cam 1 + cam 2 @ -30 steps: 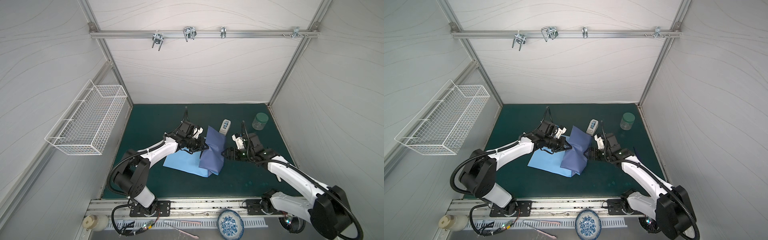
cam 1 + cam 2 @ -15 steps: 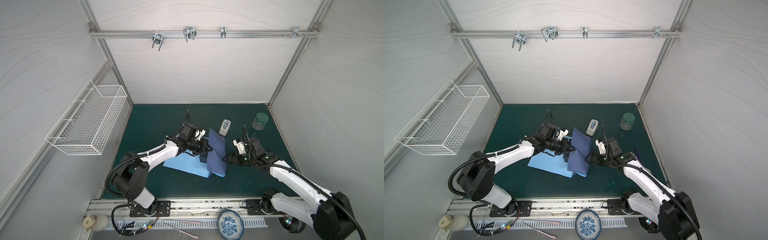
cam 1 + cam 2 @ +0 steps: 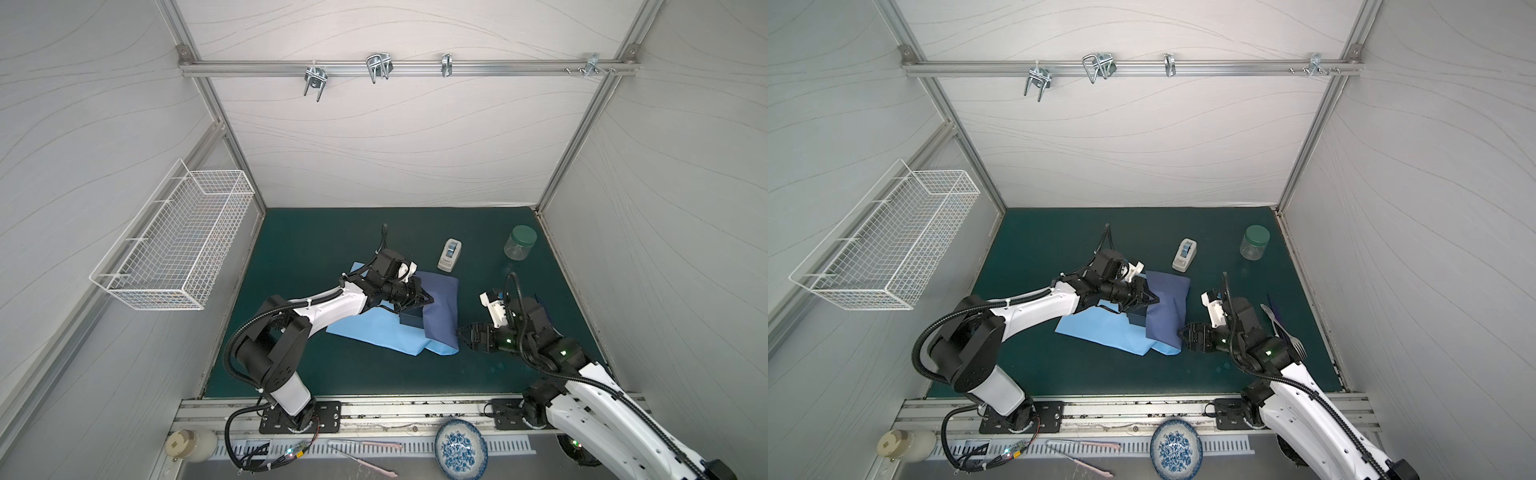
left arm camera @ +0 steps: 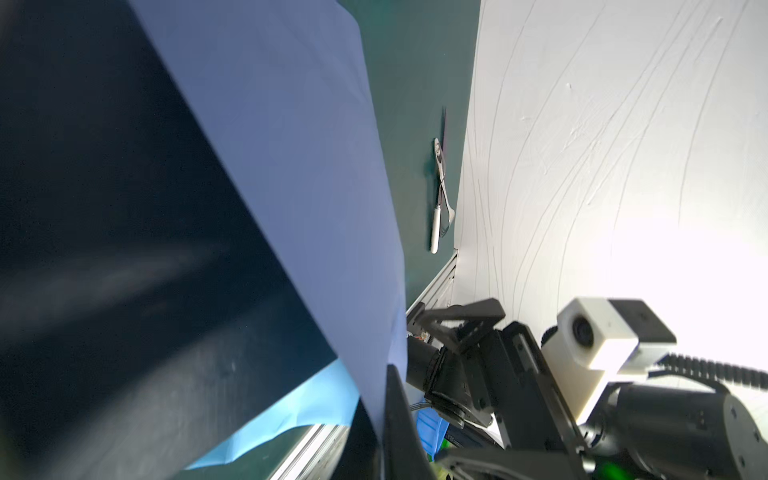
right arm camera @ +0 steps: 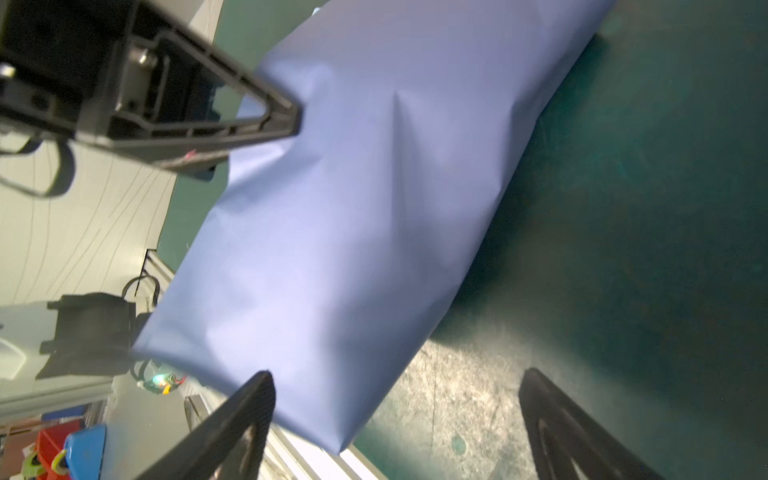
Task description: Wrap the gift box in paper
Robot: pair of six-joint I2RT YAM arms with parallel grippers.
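Left wrist: one box (image 4: 104, 199) (one paper (image 4: 299, 166))

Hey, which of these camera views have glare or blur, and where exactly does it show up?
Left wrist view: the wall blows out to white, and the gift box, very close, is a dark smear. Right wrist view: the near fingers of the right end effector are out of focus and the paper looks soft. Both top views: the mat is evenly lit, sharp, no glare.

The paper (image 3: 440, 309) shows sky-blue and indigo; the box (image 3: 409, 322) is navy, the mat (image 3: 316, 249) dark green, the bowl (image 3: 460, 451) blue-and-white floral.
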